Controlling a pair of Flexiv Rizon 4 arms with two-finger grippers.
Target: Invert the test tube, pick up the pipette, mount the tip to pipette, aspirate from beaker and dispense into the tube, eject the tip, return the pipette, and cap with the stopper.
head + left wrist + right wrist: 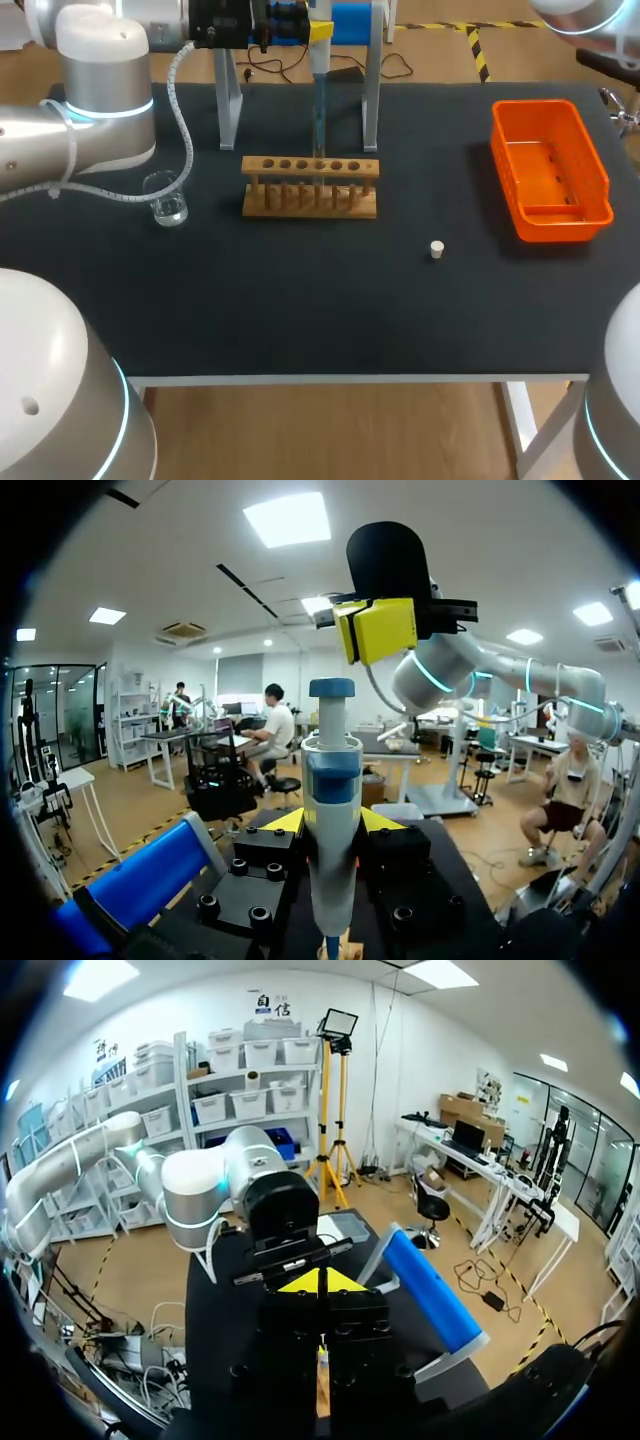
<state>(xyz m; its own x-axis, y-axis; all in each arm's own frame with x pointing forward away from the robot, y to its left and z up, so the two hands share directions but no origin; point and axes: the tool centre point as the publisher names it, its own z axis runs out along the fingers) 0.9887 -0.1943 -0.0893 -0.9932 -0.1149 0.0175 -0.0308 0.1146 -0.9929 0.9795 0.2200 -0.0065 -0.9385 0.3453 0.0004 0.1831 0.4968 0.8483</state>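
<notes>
My left gripper (300, 28) hangs over the table's far middle, shut on a blue-and-white pipette (319, 105) held upright. In the left wrist view the pipette (331, 810) stands between that gripper's (330, 825) yellow tips. Its thin lower end reaches a middle hole of the wooden tube rack (310, 187); whether a tube sits there I cannot tell. My right gripper (378, 630) hovers just above the pipette's blue plunger button (331, 688). In its own view the right gripper (320, 1282) is shut, yellow tips together. A glass beaker (168, 200) stands left of the rack. A small white stopper (437, 249) lies to the right.
An orange bin (592, 170) sits at the table's right side. A metal stand (229, 100) with two legs rises behind the rack. My left arm's elbow (100, 90) looms over the beaker.
</notes>
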